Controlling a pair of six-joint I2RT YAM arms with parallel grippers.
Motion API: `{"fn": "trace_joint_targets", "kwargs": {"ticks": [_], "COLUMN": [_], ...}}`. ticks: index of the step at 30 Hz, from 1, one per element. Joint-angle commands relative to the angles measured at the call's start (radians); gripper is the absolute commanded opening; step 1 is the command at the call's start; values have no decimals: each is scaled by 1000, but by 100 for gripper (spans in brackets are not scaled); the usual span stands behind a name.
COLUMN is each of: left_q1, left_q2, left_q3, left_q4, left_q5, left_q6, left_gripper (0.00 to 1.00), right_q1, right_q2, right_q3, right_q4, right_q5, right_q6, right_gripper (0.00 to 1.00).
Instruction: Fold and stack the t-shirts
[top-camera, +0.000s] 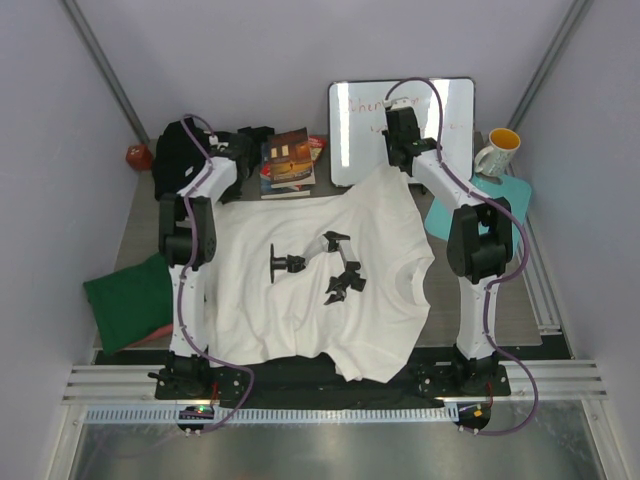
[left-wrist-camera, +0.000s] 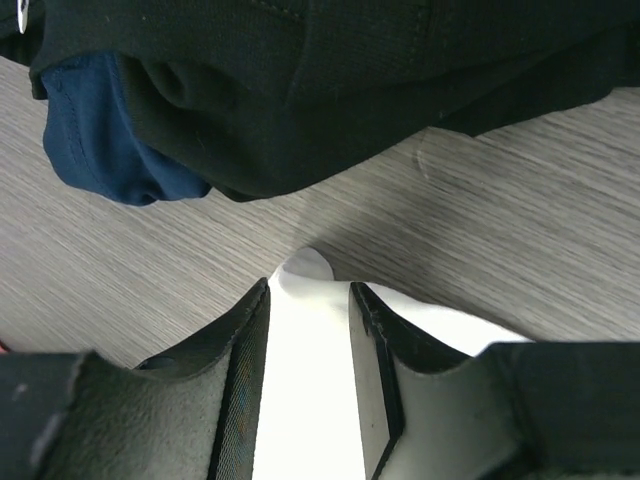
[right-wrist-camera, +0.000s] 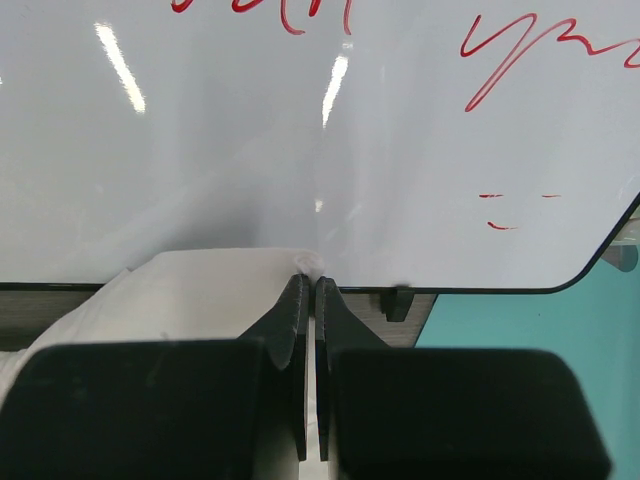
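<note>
A white t-shirt (top-camera: 320, 300) with small black printed marks lies spread across the table's middle. My left gripper (top-camera: 236, 180) is at its far left corner, and in the left wrist view (left-wrist-camera: 308, 285) white cloth fills the gap between the fingers. My right gripper (top-camera: 392, 165) is shut on the shirt's far right corner, pinching a white fold (right-wrist-camera: 200, 290) just in front of the whiteboard. A crumpled black t-shirt (top-camera: 175, 155) (left-wrist-camera: 300, 90) lies just beyond the left gripper. A dark green t-shirt (top-camera: 128, 298) lies at the left edge, with a bit of pink cloth (top-camera: 150, 335) under it.
A whiteboard (top-camera: 440, 110) (right-wrist-camera: 300, 130) with red writing stands at the back, books (top-camera: 288, 160) to its left. At the right are a mug (top-camera: 497, 150) and a teal mat (top-camera: 510, 195) (right-wrist-camera: 560, 350). A red ball (top-camera: 139, 156) is far left. Navy cloth (left-wrist-camera: 90, 130) shows under the black t-shirt.
</note>
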Motion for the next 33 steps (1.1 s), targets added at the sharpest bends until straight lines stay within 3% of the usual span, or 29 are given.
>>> {"fn": "trace_joint_targets", "kwargs": {"ticks": [1, 18, 22, 23, 24, 33], "left_q1": [14, 47, 51, 51, 50, 51], "left_q2": [13, 74, 83, 85, 85, 27], "left_q3": [1, 84, 93, 93, 93, 80], "left_q4": [39, -32, -53, -60, -60, -58], "left_q5": [-9, 28, 40, 40, 40, 4], "left_q6": [-15, -27, -30, -35, -35, -26], "left_gripper": [38, 40, 21, 7, 2, 0], "right_q1": [1, 1, 1, 3, 3, 1], "right_q2": [-84, -93, -93, -95, -95, -104], "right_q3": [8, -1, 2, 0, 2, -21], "right_q4": [48, 51, 51, 51, 52, 57], "right_q5": [-1, -3, -3, 0, 2, 11], "right_q6": [9, 7, 7, 7, 6, -2], "right_gripper": [1, 1, 1, 1, 1, 1]}}
